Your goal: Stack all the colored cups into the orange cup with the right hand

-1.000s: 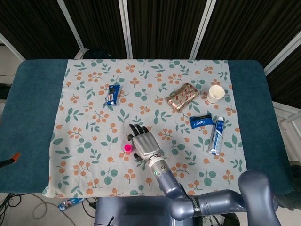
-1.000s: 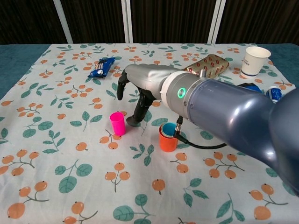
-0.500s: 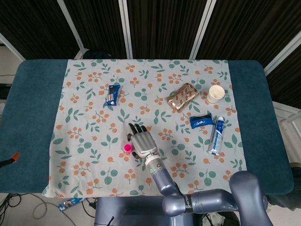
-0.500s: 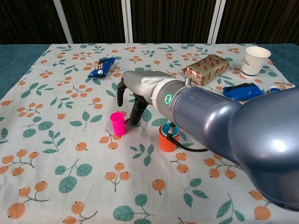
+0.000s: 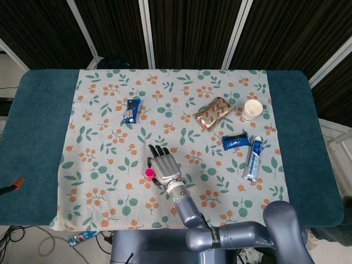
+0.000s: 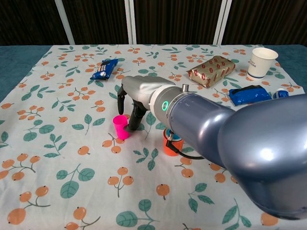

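Note:
A pink cup (image 6: 120, 127) stands upright on the floral cloth, left of centre, and shows as a small pink dot (image 5: 148, 174) in the head view. My right hand (image 6: 136, 91) hovers over its right side with fingers spread. The thumb hangs down close against the cup's right wall. Nothing is lifted. Just right of the pink cup stands the orange cup (image 6: 170, 146) with a blue cup (image 6: 174, 137) nested inside, partly covered by my forearm. In the head view my right hand (image 5: 164, 168) hides the orange cup. The tip of my left hand shows at the left edge of the head view.
A blue snack packet (image 6: 104, 68) lies at the back left. A red-brown packet (image 6: 213, 68), a white paper cup (image 6: 263, 62), a blue packet (image 6: 250, 94) and a toothpaste tube (image 5: 252, 159) lie to the right.
My right hand has slid left until its thumb reaches the pink cup. My forearm now covers more of the orange cup. The cups have not moved.

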Robot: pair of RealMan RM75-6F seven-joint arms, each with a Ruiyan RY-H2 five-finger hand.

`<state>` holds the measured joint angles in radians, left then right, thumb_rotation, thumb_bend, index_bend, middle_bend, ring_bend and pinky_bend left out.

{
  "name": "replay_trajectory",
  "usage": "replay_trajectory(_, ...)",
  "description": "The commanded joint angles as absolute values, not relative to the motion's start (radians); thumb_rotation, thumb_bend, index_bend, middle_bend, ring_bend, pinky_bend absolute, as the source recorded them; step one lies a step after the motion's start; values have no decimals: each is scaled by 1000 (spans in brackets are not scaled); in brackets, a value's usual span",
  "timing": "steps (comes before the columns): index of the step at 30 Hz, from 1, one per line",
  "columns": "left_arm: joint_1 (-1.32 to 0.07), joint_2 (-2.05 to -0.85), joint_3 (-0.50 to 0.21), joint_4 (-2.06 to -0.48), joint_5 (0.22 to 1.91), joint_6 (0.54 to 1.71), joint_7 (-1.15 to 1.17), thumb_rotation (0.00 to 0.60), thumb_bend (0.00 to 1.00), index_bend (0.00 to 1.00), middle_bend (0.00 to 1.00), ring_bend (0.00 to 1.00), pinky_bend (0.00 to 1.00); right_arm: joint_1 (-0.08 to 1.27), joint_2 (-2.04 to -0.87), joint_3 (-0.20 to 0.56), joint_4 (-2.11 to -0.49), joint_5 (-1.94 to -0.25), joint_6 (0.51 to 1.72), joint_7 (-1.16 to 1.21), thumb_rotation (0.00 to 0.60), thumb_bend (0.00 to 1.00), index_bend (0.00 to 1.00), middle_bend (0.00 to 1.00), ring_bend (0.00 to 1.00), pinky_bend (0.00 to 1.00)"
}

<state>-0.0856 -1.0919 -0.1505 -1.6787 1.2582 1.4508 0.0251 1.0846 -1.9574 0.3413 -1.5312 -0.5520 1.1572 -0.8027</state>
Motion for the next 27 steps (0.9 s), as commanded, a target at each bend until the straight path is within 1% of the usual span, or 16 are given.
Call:
replay_trajectory(1, -86, -1092, -150, -1679, 1258, 1450, 25, 600, 122, 46, 0, 0, 0, 1085, -1963, 344, -1526, -554, 1159, -800, 600, 350, 445, 0, 45, 137)
replay_trajectory(10, -85, -1091, -151, -1678, 1257, 1451, 22, 600, 122, 46, 0, 0, 0, 1081, -1970, 348, -1524, -562, 1164, -793, 600, 350, 480, 0, 58, 141)
replay_trajectory(16, -85, -1091, -152, -1678, 1258, 1453, 22, 600, 122, 46, 0, 0, 0, 1066, -1943, 354, -1570, -587, 1183, -782, 600, 349, 486, 0, 60, 140)
replay_trajectory(21, -84, -1091, -152, -1678, 1258, 1455, 22, 600, 122, 46, 0, 0, 0, 1038, -1875, 358, -1662, -613, 1219, -784, 600, 350, 487, 0, 61, 141)
replay_trajectory(23, -83, -1091, -151, -1679, 1259, 1457, 22, 600, 122, 46, 0, 0, 0, 1018, -1828, 354, -1723, -624, 1237, -789, 600, 349, 487, 0, 61, 166)
replay_trajectory(25, -82, -1091, -151, -1680, 1261, 1459, 23, 600, 122, 46, 0, 0, 0, 1000, -1785, 349, -1774, -635, 1255, -794, 600, 350, 490, 0, 60, 227)
replay_trajectory(26, -82, -1091, -151, -1680, 1261, 1460, 24, 600, 122, 46, 0, 0, 0, 992, -1770, 346, -1792, -639, 1261, -795, 600, 350, 492, 0, 60, 232)
replay_trajectory(27, -82, -1091, -151, -1681, 1262, 1461, 25, 600, 122, 46, 0, 0, 0, 978, -1738, 339, -1830, -648, 1272, -797, 600, 350, 495, 0, 61, 210)
